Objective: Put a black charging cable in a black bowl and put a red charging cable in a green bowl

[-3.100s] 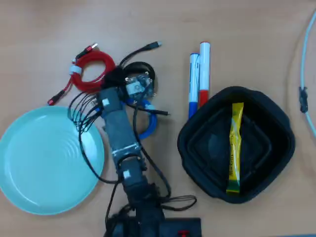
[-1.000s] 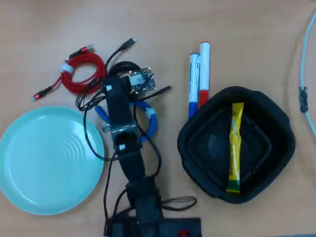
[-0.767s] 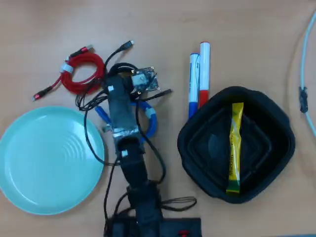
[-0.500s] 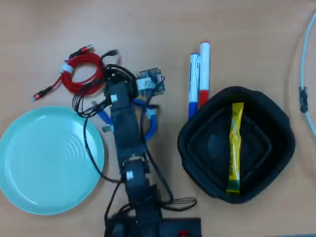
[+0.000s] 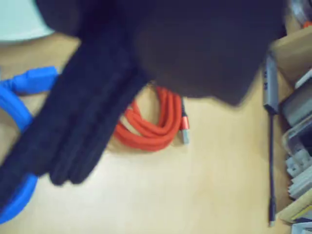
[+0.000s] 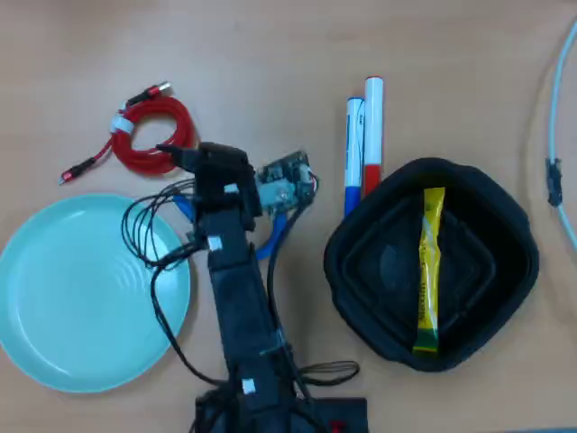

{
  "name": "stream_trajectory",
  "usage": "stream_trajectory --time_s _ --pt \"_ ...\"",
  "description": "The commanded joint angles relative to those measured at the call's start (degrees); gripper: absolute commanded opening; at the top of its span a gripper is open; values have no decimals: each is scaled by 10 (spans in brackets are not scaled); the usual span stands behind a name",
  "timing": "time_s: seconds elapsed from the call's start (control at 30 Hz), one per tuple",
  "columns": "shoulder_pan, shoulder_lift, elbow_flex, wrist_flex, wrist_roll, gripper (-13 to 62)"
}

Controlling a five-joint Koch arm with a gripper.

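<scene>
The red charging cable (image 6: 149,135) lies coiled on the wooden table, above the green bowl (image 6: 86,293) in the overhead view. My gripper (image 6: 169,155) hangs at the coil's right edge. In the wrist view the gripper (image 5: 63,175) is a dark blur over the left part of the red cable (image 5: 153,126); only one dark mass shows, so I cannot tell its state. A corner of the green bowl (image 5: 19,19) shows at the top left. The black bowl (image 6: 361,271) stands at the right and holds a yellow sachet (image 6: 428,271). The black charging cable is not in view.
A blue coiled cable (image 5: 19,97) lies to the left of the red one in the wrist view, and the arm partly covers it in the overhead view (image 6: 275,239). A blue marker (image 6: 354,153) and a red marker (image 6: 372,135) lie by the black bowl. A grey adapter with a dark lead (image 5: 270,122) lies at the right.
</scene>
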Motion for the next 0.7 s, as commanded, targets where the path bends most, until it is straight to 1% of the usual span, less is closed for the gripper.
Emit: stream_trajectory --time_s 0.0,0.2,0.5,0.67 --pt "0 45 -43 -34 -17 -65" --pt "4 51 -44 -34 -49 -66" --pt "76 86 -48 -38 -82 -67" --pt "106 87 -47 -40 -88 -66"
